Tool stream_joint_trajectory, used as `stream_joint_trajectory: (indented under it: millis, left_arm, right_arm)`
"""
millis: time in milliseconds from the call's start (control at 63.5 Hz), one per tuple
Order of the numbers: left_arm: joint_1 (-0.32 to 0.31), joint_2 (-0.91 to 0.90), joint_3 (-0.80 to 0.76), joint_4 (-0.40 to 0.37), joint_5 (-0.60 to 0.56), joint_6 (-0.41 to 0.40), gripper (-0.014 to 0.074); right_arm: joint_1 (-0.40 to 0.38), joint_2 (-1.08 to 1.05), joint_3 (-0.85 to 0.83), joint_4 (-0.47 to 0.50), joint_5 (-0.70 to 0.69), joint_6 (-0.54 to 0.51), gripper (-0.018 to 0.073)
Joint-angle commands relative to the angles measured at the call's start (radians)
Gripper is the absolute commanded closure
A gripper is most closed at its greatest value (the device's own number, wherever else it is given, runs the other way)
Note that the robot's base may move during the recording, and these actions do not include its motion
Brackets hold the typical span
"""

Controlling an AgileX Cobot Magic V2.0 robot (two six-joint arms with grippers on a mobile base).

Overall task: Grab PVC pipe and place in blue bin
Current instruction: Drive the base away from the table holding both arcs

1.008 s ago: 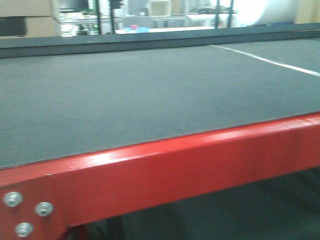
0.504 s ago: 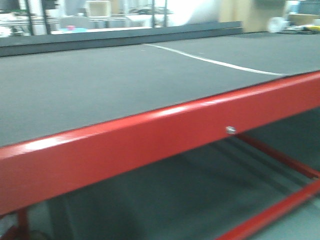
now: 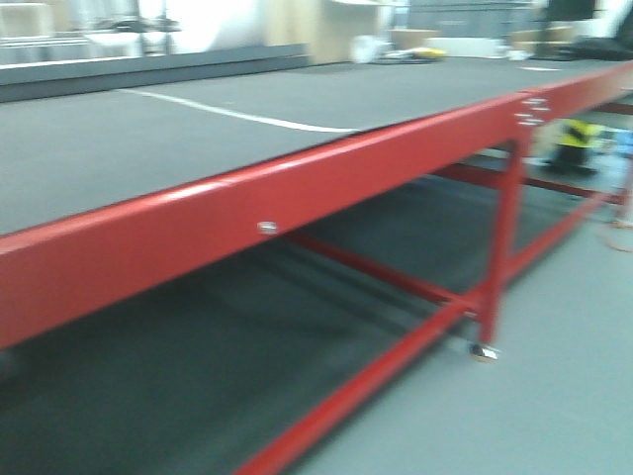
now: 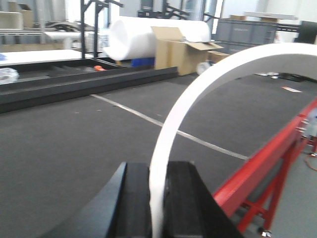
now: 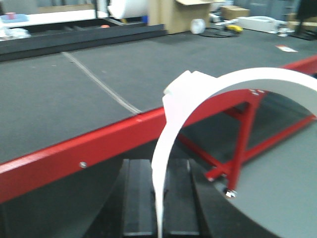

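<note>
A white curved PVC pipe (image 4: 198, 89) rises out of my left gripper (image 4: 158, 171) and arcs up to the right; the gripper is shut on its lower end. In the right wrist view the same kind of white arc, the PVC pipe (image 5: 173, 129), stands clamped in my right gripper (image 5: 161, 166), which is shut on it, with a white lump (image 5: 188, 82) on its upper bend. The left gripper hangs over the dark table top (image 4: 74, 139); the right gripper sits in front of the table's red edge (image 5: 99, 144). The blue bin is out of view. Neither gripper shows in the front view.
A long table with a dark mat (image 3: 119, 139) and a red steel frame (image 3: 297, 198) fills the front view; its leg (image 3: 499, 247) stands on a small metal foot over grey floor (image 3: 554, 376). Behind the table are a white roll (image 4: 148, 37), cardboard boxes (image 4: 181, 52) and grey crates (image 4: 247, 32).
The front view has swung right along the table: the red edge now runs diagonally, and a table leg, lower rails and the floor have come into view.
</note>
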Motion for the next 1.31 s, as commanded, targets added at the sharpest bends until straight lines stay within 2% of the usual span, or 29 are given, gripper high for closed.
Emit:
stream_joint_trajectory:
  millis: [0,1291]
  left_arm:
    - [-0.005,-0.005,-0.001,-0.006,-0.020,0.001,0.0707]
    - [-0.005,-0.005,-0.001,-0.006,-0.020,0.001,0.0707]
  right_arm:
    - [0.000,-0.004,-0.005,-0.004,-0.024,-0.002,0.0728]
    - [0.000,-0.004,-0.005,-0.004,-0.024,-0.002,0.0728]
